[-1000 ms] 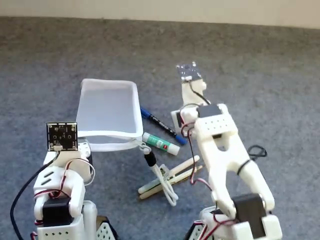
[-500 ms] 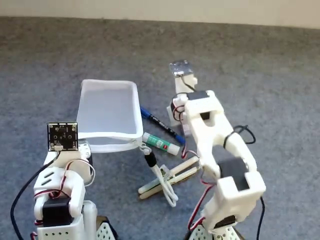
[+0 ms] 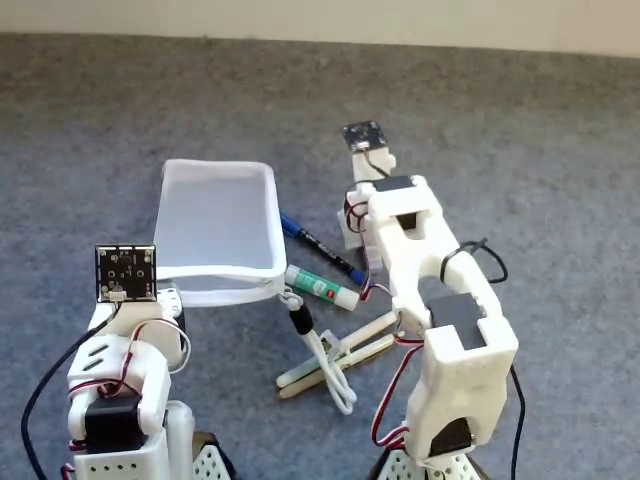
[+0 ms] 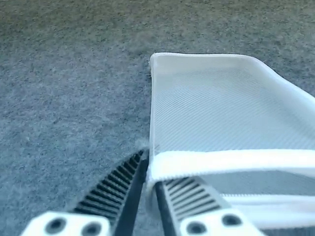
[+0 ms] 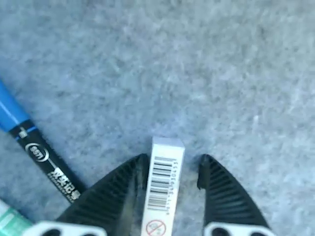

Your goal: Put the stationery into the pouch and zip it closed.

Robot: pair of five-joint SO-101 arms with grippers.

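Note:
The white mesh pouch (image 3: pixel 215 222) lies open on the grey carpet. My left gripper (image 4: pixel 149 169) is shut on its near rim (image 4: pixel 206 162). A blue pen (image 3: pixel 322 246) and a green-and-white glue stick (image 3: pixel 321 287) lie just right of the pouch. Nearer the arms' bases lie two pale wooden sticks (image 3: pixel 345 353) and a black-tipped white cord (image 3: pixel 318 345). My right gripper (image 5: pixel 172 160) is low over the carpet, open, with a small white barcoded eraser (image 5: pixel 162 189) between its fingers; one finger (image 5: pixel 130 179) is against it and the other stands apart. The blue pen (image 5: pixel 34 147) lies beside it.
Grey carpet (image 3: pixel 520 130) stretches free beyond and to the right of the right arm, and to the left of the pouch. A pale wall edge (image 3: pixel 320 20) runs along the far side. The right arm's black cable (image 3: pixel 480 262) loops beside its forearm.
The right arm has swung left and stretched forward, bringing its gripper down beside the blue pen and around the white eraser. The left arm and the pouch have stayed still.

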